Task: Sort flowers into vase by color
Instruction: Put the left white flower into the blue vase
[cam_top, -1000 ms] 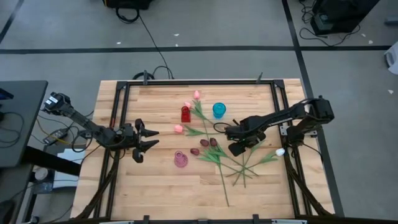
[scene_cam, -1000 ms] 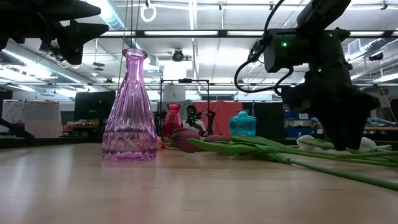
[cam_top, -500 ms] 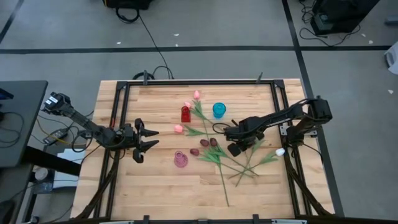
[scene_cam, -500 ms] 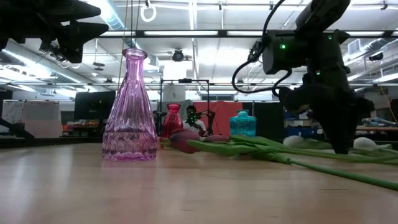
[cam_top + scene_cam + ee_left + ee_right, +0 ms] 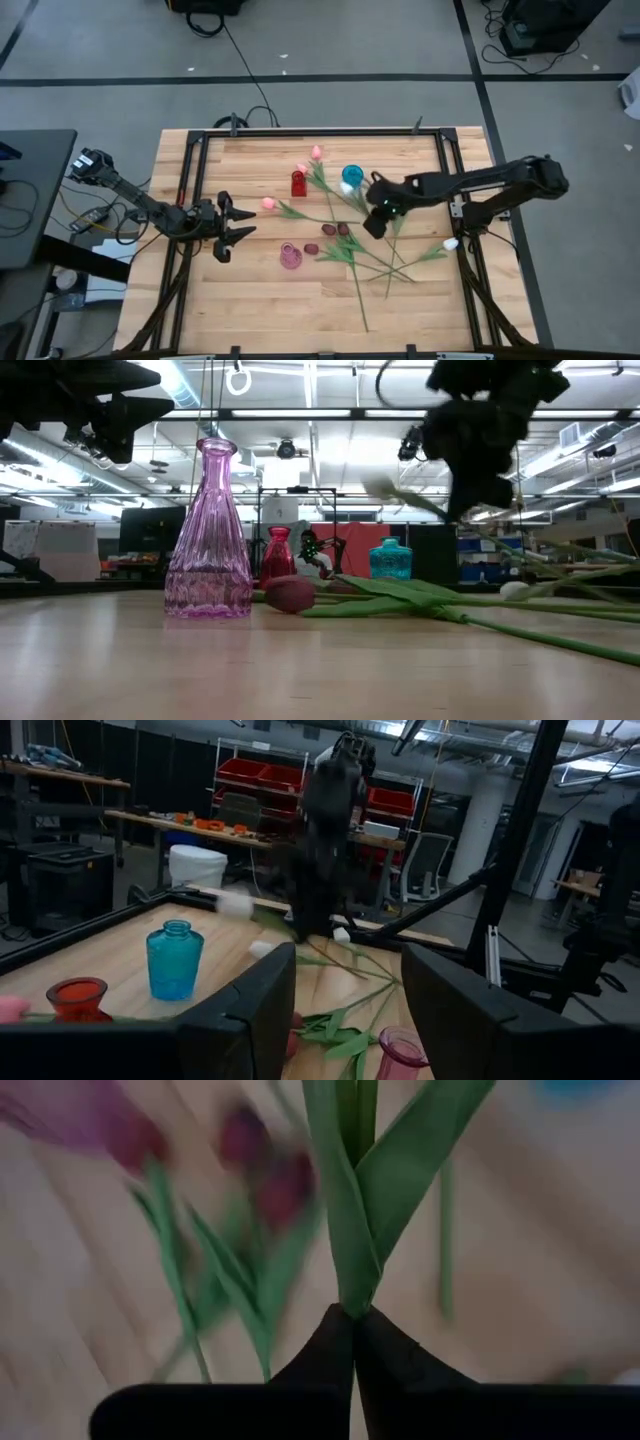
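Note:
My right gripper (image 5: pixel 374 218) is shut on a white tulip, whose head (image 5: pixel 380 487) is up in the air near the blue vase (image 5: pixel 352 177). Beneath it, a heap of tulips (image 5: pixel 350 250) lies flat on the table, with maroon heads (image 5: pixel 328 229), a white head (image 5: pixel 452 243) and pink heads (image 5: pixel 268 204). A red vase (image 5: pixel 298 183) and a pink vase (image 5: pixel 290 257) stand nearby. My left gripper (image 5: pixel 240 220) waits open over the table's left side, with nothing between its fingers. My right gripper pinches the white tulip's green stem between its two fingertips, just where the leaves (image 5: pixel 357 1270) branch off. The fingers point down at it from above. The tulip is tilted, head end high toward the table's left; where its lower stem end lies I cannot tell.
A black frame (image 5: pixel 200 150) runs along the table's left, far and right sides. The three vases stand close together around the heap. Bare wood (image 5: pixel 260 310) lies along the near edge and at the far left.
My right gripper has shut on the white tulip's stem, risen, and moved toward the far edge and the blue vase. The tulip's head has come up off the heap. A pink tulip head has slid a little toward the table's left.

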Controlling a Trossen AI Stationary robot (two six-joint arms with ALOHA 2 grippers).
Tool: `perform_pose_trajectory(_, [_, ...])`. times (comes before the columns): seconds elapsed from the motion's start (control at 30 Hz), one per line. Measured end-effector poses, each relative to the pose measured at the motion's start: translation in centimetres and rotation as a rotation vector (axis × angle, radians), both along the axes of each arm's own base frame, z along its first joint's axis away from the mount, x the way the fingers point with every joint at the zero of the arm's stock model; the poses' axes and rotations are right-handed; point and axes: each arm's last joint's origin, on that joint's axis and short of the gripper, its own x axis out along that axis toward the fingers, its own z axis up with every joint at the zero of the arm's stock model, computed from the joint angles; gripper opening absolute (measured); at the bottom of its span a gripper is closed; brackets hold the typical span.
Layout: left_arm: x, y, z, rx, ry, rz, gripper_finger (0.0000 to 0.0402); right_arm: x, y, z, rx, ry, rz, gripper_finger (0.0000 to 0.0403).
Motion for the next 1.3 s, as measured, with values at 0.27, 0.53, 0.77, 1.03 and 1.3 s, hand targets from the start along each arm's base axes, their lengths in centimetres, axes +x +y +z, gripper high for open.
perform_pose_trajectory(0.27, [0.1,-0.1,-0.6,-0.030,0.049,-0.007,0.0188,0.9,-2.3,4.9,-0.410,-0.401,-0.009,0.0028])
perform_pose_trajectory(0.53, [0.1,-0.2,-1.4,-0.064,0.110,-0.030,0.0188,0.0,-3.5,9.0,-0.788,-0.555,-0.111,0.0013])
perform_pose_trajectory(0.77, [0.1,-0.1,-1.6,-0.062,0.128,-0.026,0.0188,0.2,-5.9,9.0,-0.820,-0.578,-0.110,0.0013])
perform_pose_trajectory(1.03, [0.1,-0.1,-1.6,-0.061,0.129,-0.022,0.0188,1.3,-8.4,6.2,-0.772,-0.556,-0.104,0.0012])
perform_pose_trajectory(1.3, [0.1,-0.1,-1.6,-0.060,0.136,-0.022,0.0188,1.6,-8.4,4.6,-0.711,-0.468,-0.055,0.0054])
